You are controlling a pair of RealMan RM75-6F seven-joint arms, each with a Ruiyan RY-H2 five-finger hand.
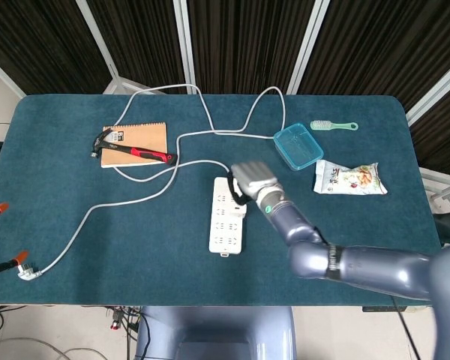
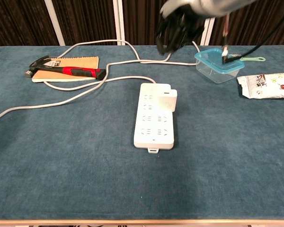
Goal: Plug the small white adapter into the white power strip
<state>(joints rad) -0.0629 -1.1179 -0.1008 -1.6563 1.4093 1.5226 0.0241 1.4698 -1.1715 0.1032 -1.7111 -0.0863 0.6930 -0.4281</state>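
The white power strip (image 1: pixel 226 225) (image 2: pixel 154 125) lies flat at mid-table. The small white adapter (image 2: pixel 168 100) sits upright in a socket on the strip's far right side. My right hand (image 2: pixel 179 23) hangs blurred well above and behind the strip, its dark fingers pointing down with nothing in them. In the head view the right hand (image 1: pixel 251 180) covers the strip's far end and the adapter shows beside it. My left hand's orange-tipped fingers show at the head view's left edge.
A red-handled hammer (image 1: pixel 135 152) (image 2: pixel 66 70) lies on a brown notebook (image 1: pixel 146 135) at the left. A blue-rimmed clear box (image 1: pixel 298 145) (image 2: pixel 218 65), a snack bag (image 1: pixel 349 178) and a green brush (image 1: pixel 333 126) are at the right. White and grey cables (image 1: pixel 135 196) loop across the table.
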